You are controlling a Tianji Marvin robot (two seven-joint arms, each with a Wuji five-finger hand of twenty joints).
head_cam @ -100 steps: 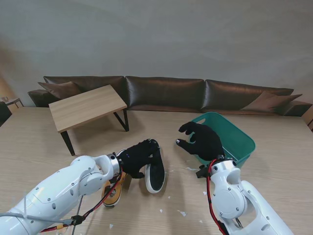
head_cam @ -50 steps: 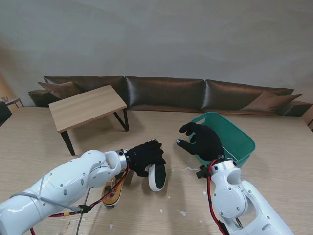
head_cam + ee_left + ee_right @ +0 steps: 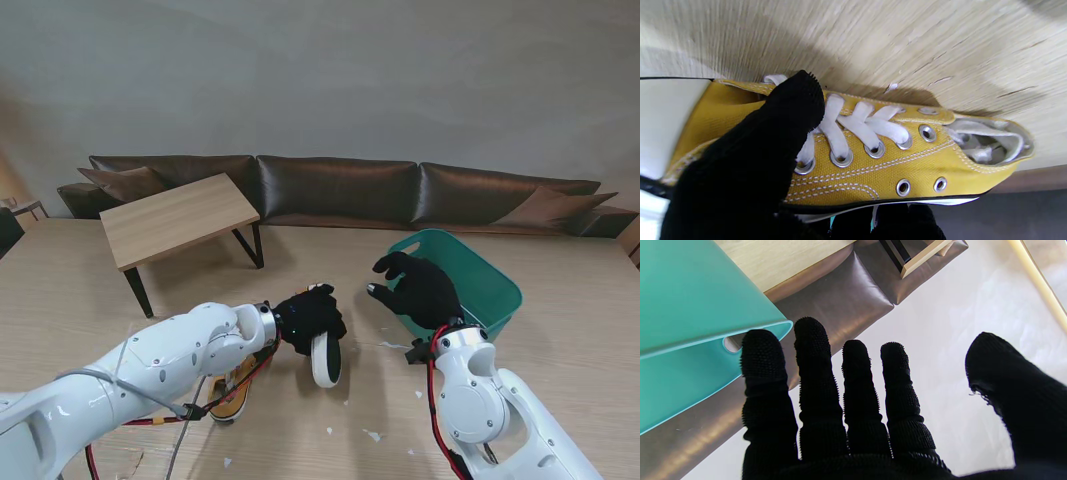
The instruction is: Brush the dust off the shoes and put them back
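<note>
From the stand's view the left hand (image 3: 308, 318) is closing around a yellow shoe (image 3: 325, 358), but only the white sole shows there, turned on edge and facing the camera — the canvas is hidden behind the glove. The left wrist view supplies the rest: mustard canvas, white laces and metal eyelets, with the thumb (image 3: 773, 133) lying across the laces and other fingertips just showing under the sole, so the shoe is between them but not yet clamped, over the wooden table (image 3: 907, 40). The second shoe (image 3: 231, 395) lies on the table nearer to me, partly behind the left forearm. The right hand (image 3: 420, 290) hovers in front of the green basket (image 3: 490, 290) with nothing in it; its wrist view shows the fingers (image 3: 816, 386) straight and apart, the thumb wide. White scraps (image 3: 372, 436) dot the tabletop.
</note>
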